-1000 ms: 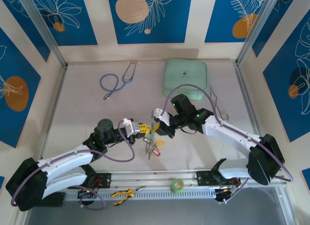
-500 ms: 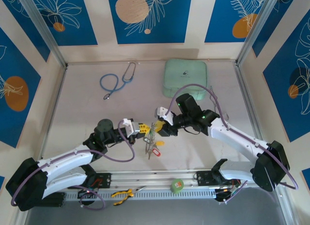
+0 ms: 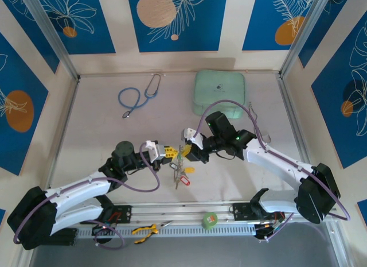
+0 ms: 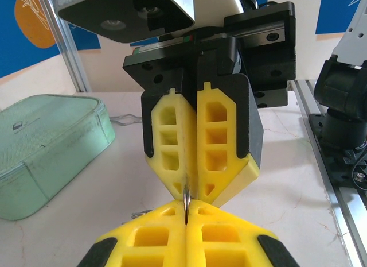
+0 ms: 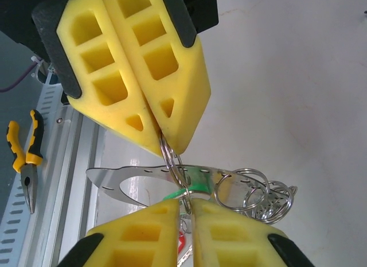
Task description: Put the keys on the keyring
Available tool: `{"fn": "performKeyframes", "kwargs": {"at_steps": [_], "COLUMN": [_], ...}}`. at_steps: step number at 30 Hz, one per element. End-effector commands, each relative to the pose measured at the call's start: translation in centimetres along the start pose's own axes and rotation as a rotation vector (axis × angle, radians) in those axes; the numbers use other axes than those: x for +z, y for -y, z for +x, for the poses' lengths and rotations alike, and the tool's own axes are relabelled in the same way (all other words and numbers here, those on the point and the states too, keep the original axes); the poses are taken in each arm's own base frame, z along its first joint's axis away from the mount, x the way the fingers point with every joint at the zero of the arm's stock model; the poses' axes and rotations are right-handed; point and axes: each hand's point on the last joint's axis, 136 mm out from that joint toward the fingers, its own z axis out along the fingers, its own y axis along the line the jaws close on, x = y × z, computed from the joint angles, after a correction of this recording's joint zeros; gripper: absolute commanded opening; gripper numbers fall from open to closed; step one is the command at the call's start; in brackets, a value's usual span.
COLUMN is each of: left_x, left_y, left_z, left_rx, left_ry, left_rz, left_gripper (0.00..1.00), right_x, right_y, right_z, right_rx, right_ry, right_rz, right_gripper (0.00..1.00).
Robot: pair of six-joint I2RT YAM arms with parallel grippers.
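A pale, faintly veined table (image 3: 103,140) stands boxed in by cream walls. Behind it and to both its sides hang blue panels (image 3: 172,20) drawn with white leaves and orange or tan discs. Metal posts (image 3: 51,37) rise at the table's far corners; a slotted aluminium rail (image 3: 189,212) lines its near edge under even, shadowless light.

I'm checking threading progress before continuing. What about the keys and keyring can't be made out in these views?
- Top external: the keys, hanging between the left pincer and right pincer, are too small to tell which are threaded.
- Left wrist: the thin ring both pincers pinch shows edge-on only; yellow fingers cover the rest.
- Right wrist: the red tag is cut off by the bottom edge and that pincer's own fingers.
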Motion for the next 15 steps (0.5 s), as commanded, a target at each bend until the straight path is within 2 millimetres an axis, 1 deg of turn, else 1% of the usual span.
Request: {"fn": "performKeyframes", "kwargs": {"at_steps": [1, 5, 7, 12, 15], "left_x": [0.1, 0.1, 0.1, 0.2, 0.1], "left_y": [0.3, 0.3, 0.4, 0.6, 0.6], "left_z": [-1.7, -1.8, -1.8, -2.0, -2.2], "left_rx": [0.027, 0.030, 0.031, 0.029, 0.036], "left_ry": [0.063, 0.067, 0.070, 0.081, 0.091], "left_rz": [0.020, 0.022, 0.027, 0.047, 0.042], "left_gripper": [0.00, 0.00, 0.00, 0.00, 0.00], "right_x": [-0.1, 0.0, 0.2, 1.0, 1.1], "right_y": [-0.5, -0.5, -0.3, -0.2, -0.1], "right_z": [-1.3, -1.1, -0.9, -0.9, -1.0], "right_rx": [-0.023, -0.014, -0.004, 0.015, 0.019], "right_ry": [0.034, 0.022, 0.012, -0.004, -0.008], "right_rz": [-0.033, -0.038, -0.039, -0.055, -0.058], "right_gripper": [0.10, 0.02, 0.00, 0.00, 0.01]}}
